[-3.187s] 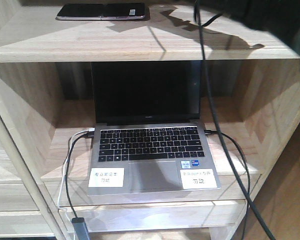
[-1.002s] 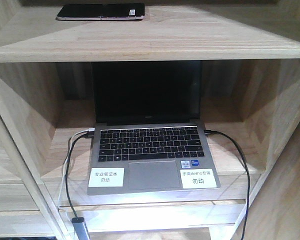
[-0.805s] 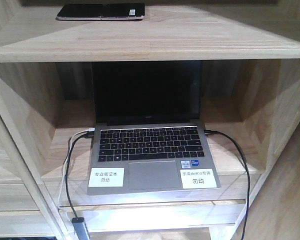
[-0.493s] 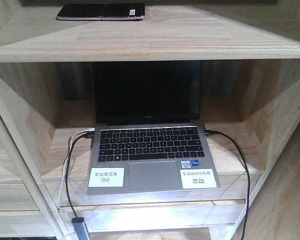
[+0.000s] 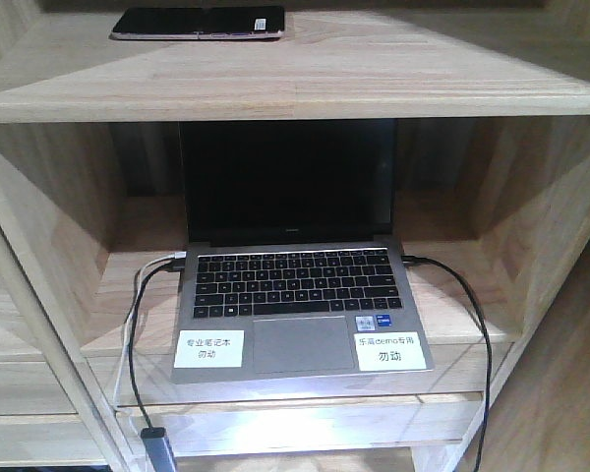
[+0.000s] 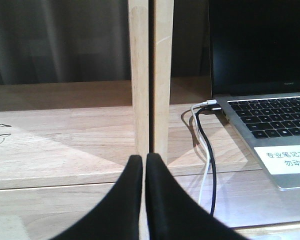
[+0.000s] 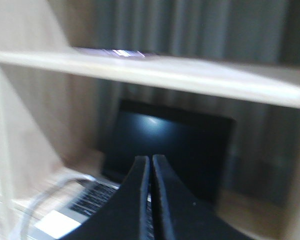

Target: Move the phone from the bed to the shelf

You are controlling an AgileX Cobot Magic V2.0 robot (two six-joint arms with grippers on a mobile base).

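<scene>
Since the phone is already up top, here's how things sit:

phone (image 5: pixel 199 23): lying flat on the top board of the shelf (image 5: pixel 393 84), toward the left end, nothing touching it. Looks placed to me, so the task reads as basically done.

long axis: runs left-right along the board, roughly parallel to the front edge.

right gripper (image 7: pixel 151 161): fingers pressed together, holding nothing. In its wrist view it sits below the top board, out in front of the laptop (image 5: pixel 295 285), and the phone shows only as a thin glint up and to the left. So the phone is above and left of it, well apart.

left gripper (image 6: pixel 143 159): also closed up and empty, low down, pointing at an upright post just left of the laptop's cables (image 6: pixel 206 150). Phone isn't in its view at all.

nearer arm: can't really tell; only the right wrist view catches the phone.

next: probably just backing both arms off; a snag on the cables is the one thing I'd worry about.
</scene>
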